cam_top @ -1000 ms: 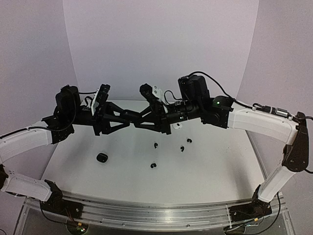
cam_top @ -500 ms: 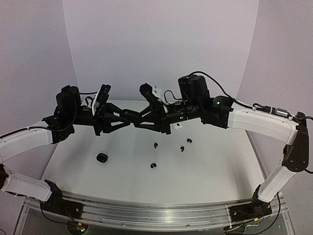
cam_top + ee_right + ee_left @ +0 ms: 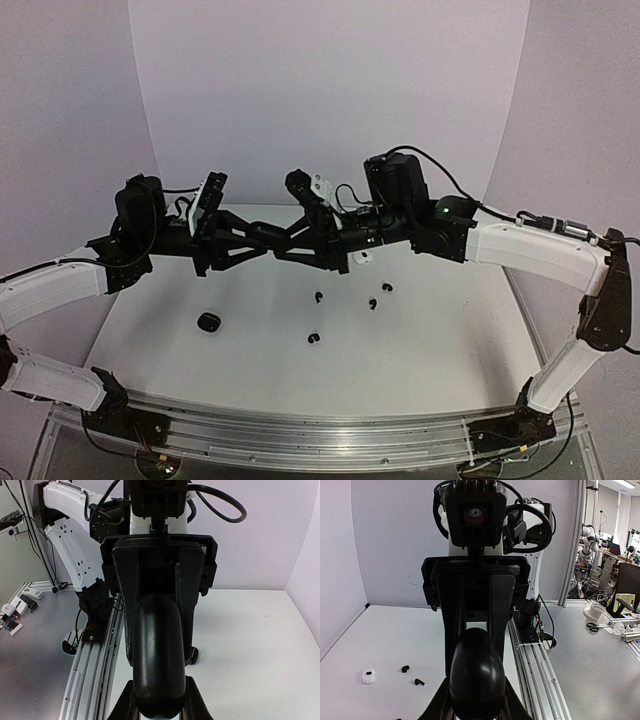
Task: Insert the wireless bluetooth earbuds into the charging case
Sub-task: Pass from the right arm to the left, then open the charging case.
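A black charging case (image 3: 476, 672) hangs above the table between both arms, where they meet (image 3: 277, 250). My left gripper (image 3: 476, 706) is shut on one end of it. My right gripper (image 3: 156, 702) is shut on the other end of the case (image 3: 155, 645). The two grippers face each other tip to tip. Several black earbuds lie loose on the white table (image 3: 250, 380): one (image 3: 318, 297) under the grippers, two (image 3: 373, 303) (image 3: 387, 288) to its right, one (image 3: 313, 338) nearer me. Two of them (image 3: 405, 668) (image 3: 419, 682) show in the left wrist view.
A second black case (image 3: 208, 321) lies on the table at front left. A white case (image 3: 362, 257) rests further back, also in the left wrist view (image 3: 368, 676). The aluminium rail (image 3: 300, 440) runs along the near edge.
The left gripper's fingers have drawn together onto the black case. Both arms and the earbuds on the table have stayed where they were.
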`<control>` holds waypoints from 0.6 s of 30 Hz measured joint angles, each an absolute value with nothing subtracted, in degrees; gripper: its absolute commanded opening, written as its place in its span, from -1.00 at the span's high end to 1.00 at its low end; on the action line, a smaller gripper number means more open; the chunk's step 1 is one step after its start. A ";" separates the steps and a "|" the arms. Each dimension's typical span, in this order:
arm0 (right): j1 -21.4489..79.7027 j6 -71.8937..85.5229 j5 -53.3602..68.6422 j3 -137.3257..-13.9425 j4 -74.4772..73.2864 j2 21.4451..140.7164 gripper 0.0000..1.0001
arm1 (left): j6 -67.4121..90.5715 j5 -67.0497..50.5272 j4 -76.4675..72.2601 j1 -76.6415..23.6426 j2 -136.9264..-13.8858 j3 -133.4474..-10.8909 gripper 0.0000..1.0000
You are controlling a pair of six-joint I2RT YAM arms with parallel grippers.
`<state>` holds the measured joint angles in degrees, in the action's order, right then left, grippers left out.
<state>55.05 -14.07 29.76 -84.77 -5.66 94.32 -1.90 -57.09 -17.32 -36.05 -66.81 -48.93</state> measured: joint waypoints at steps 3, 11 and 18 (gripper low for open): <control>55.16 -13.33 27.96 -84.77 -5.47 94.32 -0.05 | -2.87 -56.95 -15.70 -36.09 -66.77 -48.93 1.00; 55.16 -11.69 25.24 -85.42 -5.28 94.47 -0.06 | -6.21 -56.84 -12.89 -36.16 -66.76 -48.93 1.00; 55.52 -11.64 24.27 -86.79 -5.45 94.78 0.09 | -9.44 -56.76 -11.15 -36.00 -66.72 -48.93 1.00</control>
